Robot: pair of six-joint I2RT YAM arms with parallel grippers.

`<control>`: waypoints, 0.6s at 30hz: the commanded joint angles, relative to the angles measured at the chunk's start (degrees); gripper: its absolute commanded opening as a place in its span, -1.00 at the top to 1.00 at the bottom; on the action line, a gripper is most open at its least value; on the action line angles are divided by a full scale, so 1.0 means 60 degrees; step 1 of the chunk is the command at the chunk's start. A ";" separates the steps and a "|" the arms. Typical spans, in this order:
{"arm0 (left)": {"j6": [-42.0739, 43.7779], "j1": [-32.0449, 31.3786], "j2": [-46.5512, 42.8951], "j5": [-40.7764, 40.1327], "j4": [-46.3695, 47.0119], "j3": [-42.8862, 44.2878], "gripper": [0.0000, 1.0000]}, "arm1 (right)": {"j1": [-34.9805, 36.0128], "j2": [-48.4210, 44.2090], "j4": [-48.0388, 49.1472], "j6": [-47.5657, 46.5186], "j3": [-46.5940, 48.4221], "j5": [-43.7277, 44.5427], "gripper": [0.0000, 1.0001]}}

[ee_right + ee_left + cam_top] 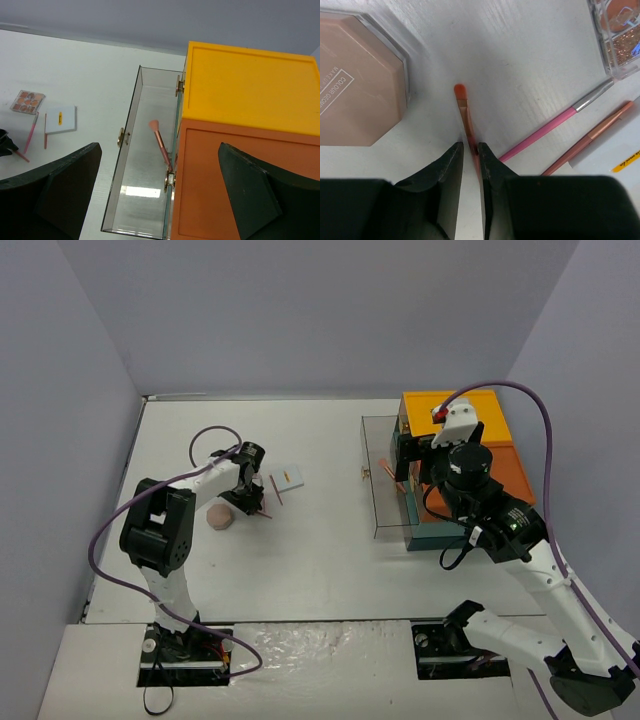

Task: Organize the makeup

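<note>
My left gripper (470, 146) is down on the table, its jaws narrowed astride a thin red brush (464, 107). The right finger touches the handle; a sliver of table shows by the left finger. A peach octagonal compact (355, 85) lies just to the left of it, seen as a pink lump (219, 517) from above. A pink brush (545, 129), a rose-gold brush (600, 132), an eyeshadow palette (617, 35) and a white card (287, 478) lie to the right. My right gripper (160, 150) hangs wide open over the box, holding nothing.
The orange and yellow box (460, 410) stands at the right. Its clear drawer (131, 110) is pulled out toward the table's middle, with one pink brush (160, 140) inside. Grey walls close in the table on three sides.
</note>
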 commanded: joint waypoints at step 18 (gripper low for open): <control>0.1791 -0.1239 -0.2651 0.0147 -0.0280 -0.0421 1.00 | -0.0103 0.0037 0.0735 0.0063 0.0131 0.0360 -1.00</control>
